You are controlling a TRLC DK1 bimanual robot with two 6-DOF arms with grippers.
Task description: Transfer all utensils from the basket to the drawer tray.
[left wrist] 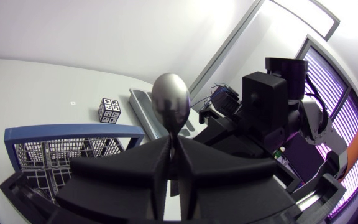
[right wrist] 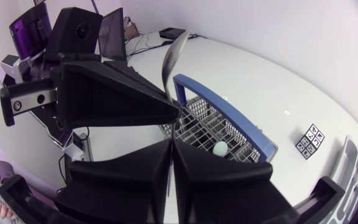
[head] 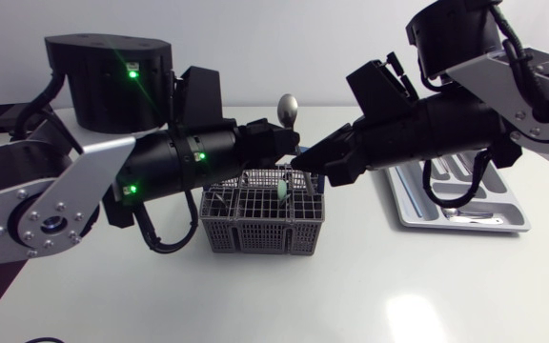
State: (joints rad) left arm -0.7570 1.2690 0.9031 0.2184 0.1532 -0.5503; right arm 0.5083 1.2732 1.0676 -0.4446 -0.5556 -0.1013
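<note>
Presently my left gripper (left wrist: 174, 146) is clamped narrowly on the handle of a metal spoon (left wrist: 169, 102), bowl upward, held above the wire utensil basket (head: 255, 233). My right gripper (right wrist: 169, 144) sits tip to tip with the left one, lower on the spoon's handle; its fingers are drawn together to a thin slit, with the handle clamped between them. A green-tipped utensil (head: 281, 191) stands in the basket. The drawer tray (head: 403, 211) lies well apart, under my right arm.
</note>
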